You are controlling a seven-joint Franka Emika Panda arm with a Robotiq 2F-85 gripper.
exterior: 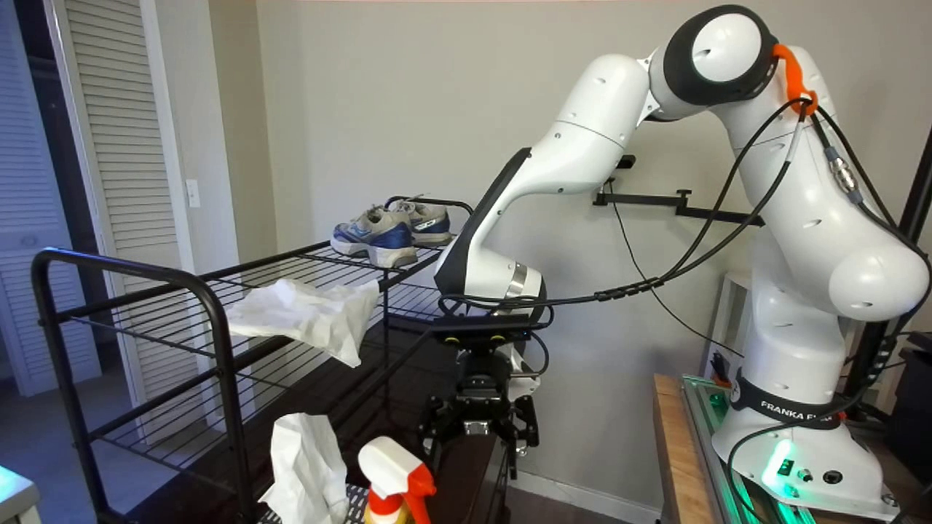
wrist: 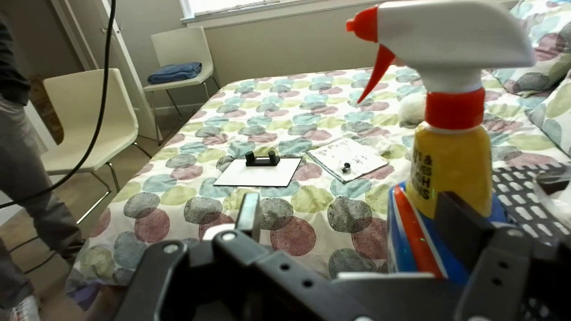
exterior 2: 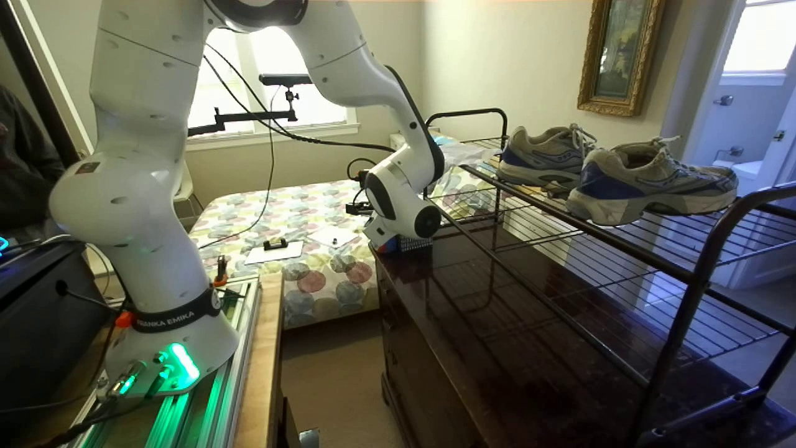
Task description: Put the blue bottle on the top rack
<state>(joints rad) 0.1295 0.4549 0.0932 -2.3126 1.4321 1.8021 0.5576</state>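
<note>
We count one spray bottle (wrist: 453,160), blue below and yellow above, with a red collar and a white-and-red trigger head. One white robot arm (exterior: 582,124) shows in both exterior views. Its two fingers (wrist: 248,218) are spread wide apart with nothing gripped; in the wrist view the bottle shows behind one of them, and we cannot tell whether they touch.

We see one black wire rack (exterior: 145,268) of two tiers, standing on a dark wooden table (exterior 2: 497,348). Its top tier (exterior 2: 647,256) bears two grey-and-blue sneakers (exterior 2: 653,186), side by side, and one crumpled white sheet (exterior: 306,313). One dotted bed (wrist: 290,116) carries one black-handled white board (wrist: 263,177) and one flat white panel (wrist: 330,154) with a small black object (wrist: 346,167) on it. We count two cream chairs (wrist: 76,104), one of them holding a single folded blue cloth (wrist: 175,72), and one person (wrist: 22,165), cut off at the wrist view's edge.

For a container, we make out a dark slotted basket (exterior 2: 415,244) at the table's end; the bottle stands upright just beside it. A second crumpled white sheet (exterior: 306,466) is near the bottle, in the basket or in front of it, we cannot tell which.
</note>
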